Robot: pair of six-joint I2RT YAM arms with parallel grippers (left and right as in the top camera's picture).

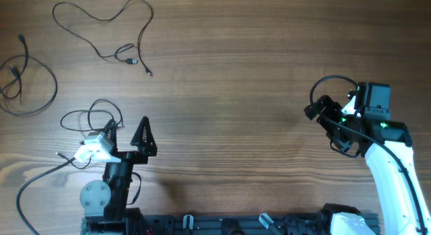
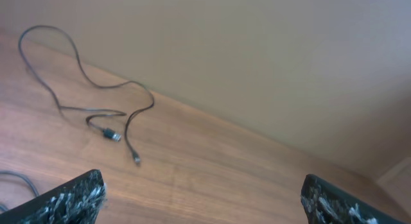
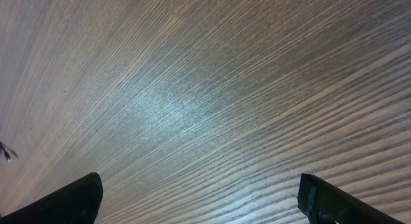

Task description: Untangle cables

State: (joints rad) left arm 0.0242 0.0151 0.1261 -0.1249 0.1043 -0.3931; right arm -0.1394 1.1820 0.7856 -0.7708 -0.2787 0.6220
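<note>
Left pincer [image 2: 200,195] and right pincer [image 3: 199,198] both released, nothing held. The cables [image 1: 132,61] lie as separate loose strands far-left on the counter [image 1: 236,66]. The leftmost strand [image 1: 22,40] is cut off by the frame edge. Thin loop [image 1: 81,112] beside the left arm: cable or arm cord, can't tell. Wood grain; beige wall [image 2: 289,57].
</note>
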